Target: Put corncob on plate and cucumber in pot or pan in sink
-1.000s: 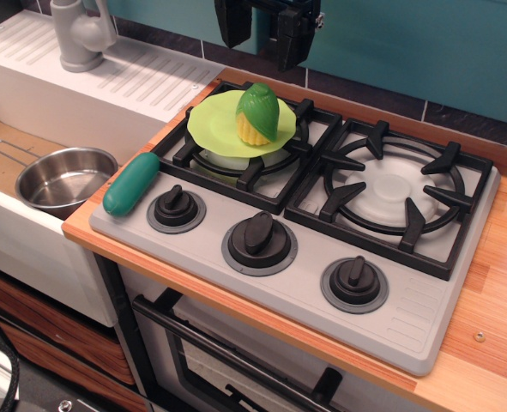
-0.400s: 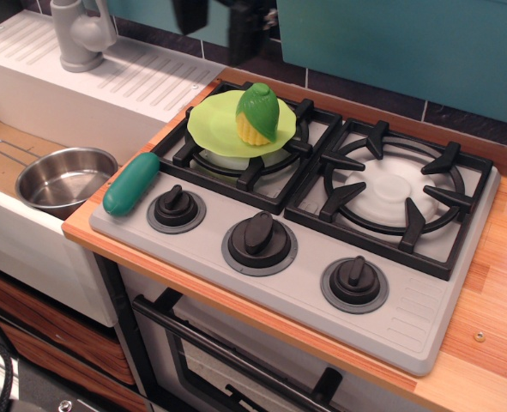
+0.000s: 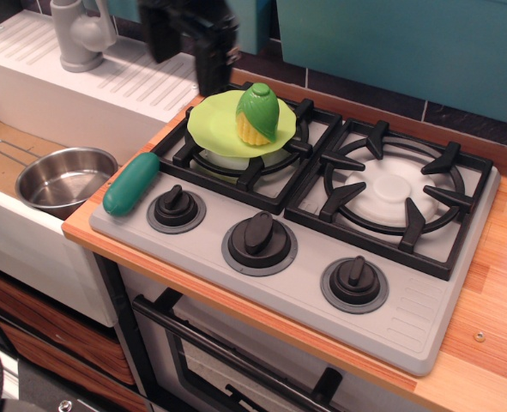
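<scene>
The corncob [image 3: 257,112] stands on the lime-green plate [image 3: 212,123], which rests on the rear left burner. The dark green cucumber [image 3: 131,183] lies on the stove's front left corner, next to the sink. The steel pot [image 3: 64,178] stands empty in the sink [image 3: 3,144], its wire handle to the left. My gripper [image 3: 189,69] is blurred, above the counter's back edge just left of the plate. Its two dark fingers [image 3: 212,60] stand apart with nothing between them, well above and behind the cucumber.
A grey faucet [image 3: 80,34] stands on the ribbed white drainboard [image 3: 141,79] behind the sink. The stove [image 3: 304,292] has two black burner grates and three knobs along its front. A teal wall runs behind it, and wooden counter [image 3: 502,283] lies to the right.
My gripper has moved left and down, from above the plate's back edge to beside the plate's left rim. The corncob, cucumber and pot have not moved.
</scene>
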Available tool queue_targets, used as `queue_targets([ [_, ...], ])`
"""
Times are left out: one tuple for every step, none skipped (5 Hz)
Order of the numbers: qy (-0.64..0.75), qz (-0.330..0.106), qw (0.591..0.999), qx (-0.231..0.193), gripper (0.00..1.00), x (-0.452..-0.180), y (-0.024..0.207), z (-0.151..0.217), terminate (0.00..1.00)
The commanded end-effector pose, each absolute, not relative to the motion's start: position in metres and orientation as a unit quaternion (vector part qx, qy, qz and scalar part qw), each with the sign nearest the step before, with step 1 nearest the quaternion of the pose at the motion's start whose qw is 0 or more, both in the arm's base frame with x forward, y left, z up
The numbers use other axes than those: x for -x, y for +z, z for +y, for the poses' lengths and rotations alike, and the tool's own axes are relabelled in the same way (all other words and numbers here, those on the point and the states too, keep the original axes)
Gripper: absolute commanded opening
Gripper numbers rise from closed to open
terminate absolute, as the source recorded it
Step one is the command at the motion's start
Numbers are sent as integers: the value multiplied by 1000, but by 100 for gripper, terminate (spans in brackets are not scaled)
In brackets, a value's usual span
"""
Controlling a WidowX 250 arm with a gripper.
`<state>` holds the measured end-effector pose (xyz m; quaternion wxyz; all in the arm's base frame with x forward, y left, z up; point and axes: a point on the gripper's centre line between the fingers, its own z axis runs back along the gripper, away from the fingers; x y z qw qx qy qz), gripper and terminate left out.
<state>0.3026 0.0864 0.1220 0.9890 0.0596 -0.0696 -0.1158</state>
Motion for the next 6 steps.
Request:
queue_targets([
  [-89, -110, 986, -85, 100, -282, 120, 100, 0],
  [-70, -106, 988, -90, 100, -272, 110, 104, 0],
  [-58, -103, 989, -87, 100, -261, 98, 108, 0],
  [-45, -97, 989, -103, 100, -253, 92, 111, 0],
  [-28, -87, 989, -119, 100, -246, 91, 114, 0],
  [-27, -93, 989, -111, 100, -246, 88, 115, 0],
])
